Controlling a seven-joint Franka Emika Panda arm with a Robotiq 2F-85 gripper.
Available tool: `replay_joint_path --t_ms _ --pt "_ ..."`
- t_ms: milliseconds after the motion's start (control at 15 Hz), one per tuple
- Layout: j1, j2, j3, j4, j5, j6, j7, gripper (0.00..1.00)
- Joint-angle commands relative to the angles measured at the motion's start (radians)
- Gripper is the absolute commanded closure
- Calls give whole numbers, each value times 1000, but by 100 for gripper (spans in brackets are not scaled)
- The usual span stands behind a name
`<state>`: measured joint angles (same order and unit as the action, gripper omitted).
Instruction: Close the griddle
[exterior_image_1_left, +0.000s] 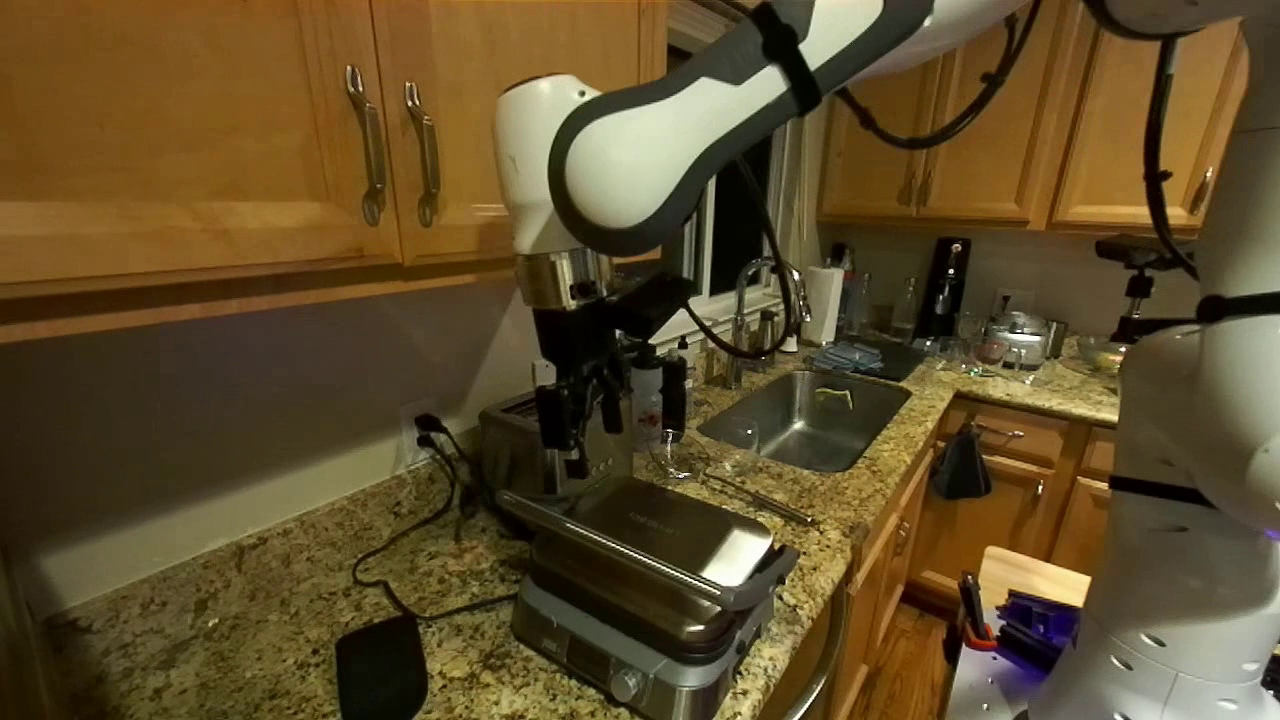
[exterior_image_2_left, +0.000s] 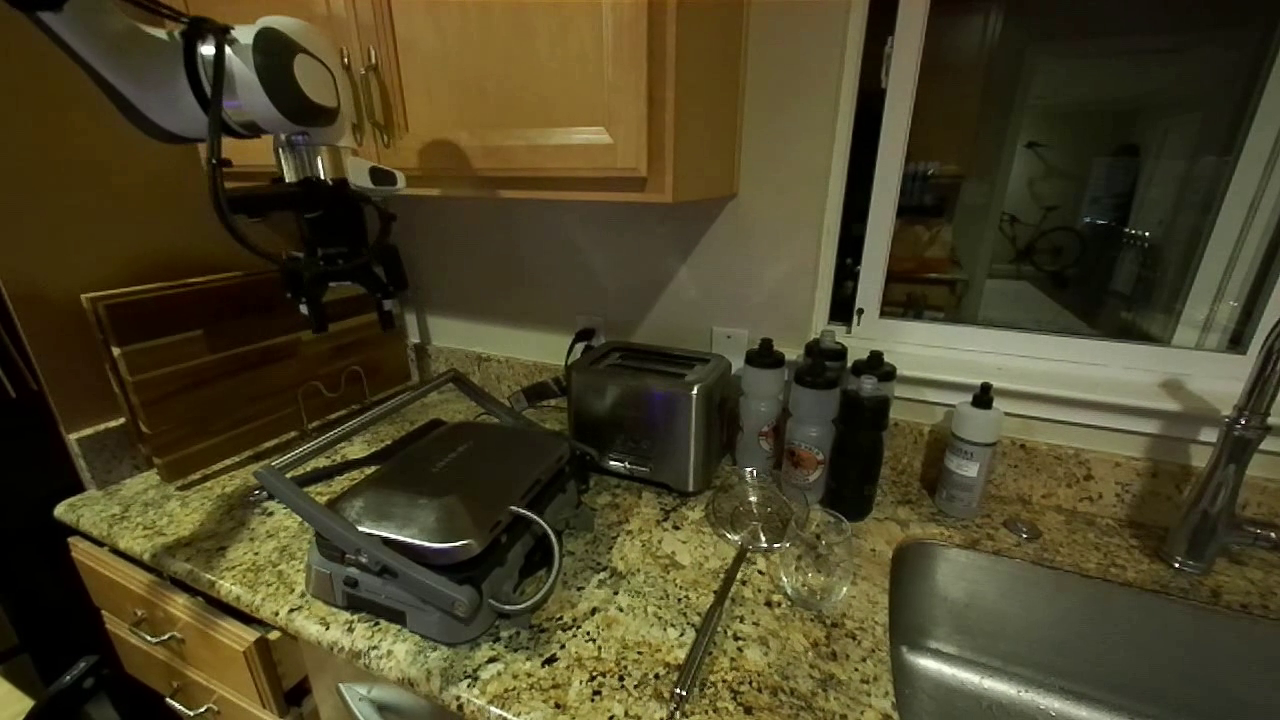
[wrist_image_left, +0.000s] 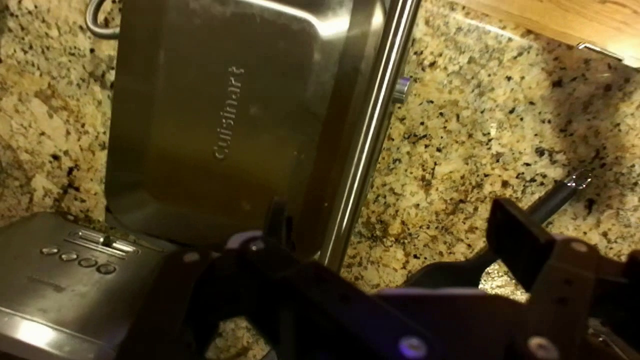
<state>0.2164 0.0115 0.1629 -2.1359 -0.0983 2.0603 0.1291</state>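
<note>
Griddle (exterior_image_2_left: 450, 480) stood on the counter (exterior_image_2_left: 620, 610), just beside the toaster (exterior_image_2_left: 650, 425). Its lid (wrist_image_left: 235, 115), brushed steel with rounded corners and raised "Cuisinart" lettering, lay down over the grey base (exterior_image_1_left: 540, 602); the handle (wrist_image_left: 370, 131) was a straight, shiny bar. From where I stood, the gripper (exterior_image_2_left: 353, 317), black and angular, hung above the counter, clear of the griddle, its two fingers (wrist_image_left: 517, 242) spread well apart. Toaster: boxy, brushed metal, slotted on top. Counter: polished granite, tan with dark speckles. Near the griddle lay a flat black pad (exterior_image_1_left: 382, 665), corners rounded. Striped wooden board (exterior_image_2_left: 220, 375) stood upright at the counter's end. Sink (exterior_image_2_left: 1080, 640): smooth steel basin. Room: honey-toned wooden cabinets (exterior_image_1_left: 180, 130), curved metal pulls (exterior_image_1_left: 367, 145); a dark, white-framed window (exterior_image_2_left: 1080, 200).
</note>
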Motion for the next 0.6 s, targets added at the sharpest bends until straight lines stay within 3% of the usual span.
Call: replay_joint_path --t_ms 0,200,267,533 --pt "-19 -178 4 -176 56 22 20 0" --pt "-24 -246 9 -237 59 9 30 0" --pt "-24 -158 12 -153 49 -1 6 0" --pt "-25 -205 13 -198 50 -1 9 0"
